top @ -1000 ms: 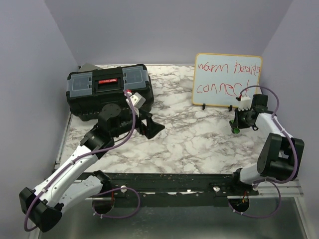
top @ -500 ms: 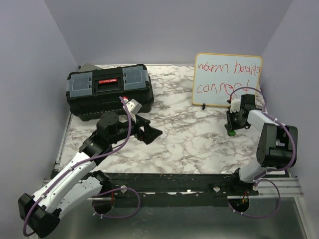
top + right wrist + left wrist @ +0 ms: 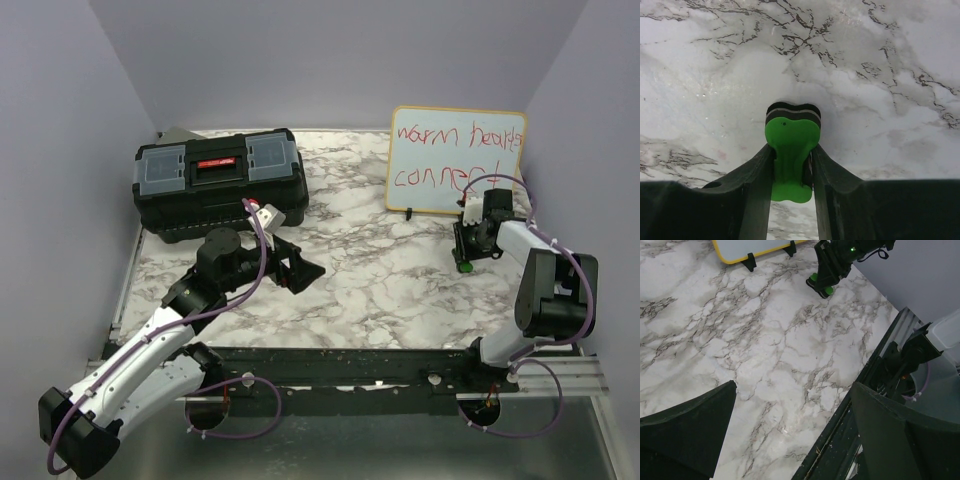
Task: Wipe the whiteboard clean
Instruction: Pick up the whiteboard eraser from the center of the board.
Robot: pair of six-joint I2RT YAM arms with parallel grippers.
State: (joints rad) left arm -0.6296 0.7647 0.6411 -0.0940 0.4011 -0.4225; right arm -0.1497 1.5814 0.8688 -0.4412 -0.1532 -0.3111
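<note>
Left gripper (image 3: 792, 388) is held with fingers spread wide over the marble table (image 3: 380, 295); right gripper (image 3: 792, 150) is set about a green eraser (image 3: 791, 142) before the whiteboard (image 3: 455, 160).
At the left, nothing is held between the spread fingers, which are poised high, just in front of the black toolbox (image 3: 215, 180) with grey lid compartments. At the right, the eraser's narrow waist is flanked by both fingers, its black felt end turned toward the marble; whether it is clamped or merely straddled cannot be told. The whiteboard is stood upright at the table's far right, red handwriting across it, just behind the right gripper and well apart from the left one.
</note>
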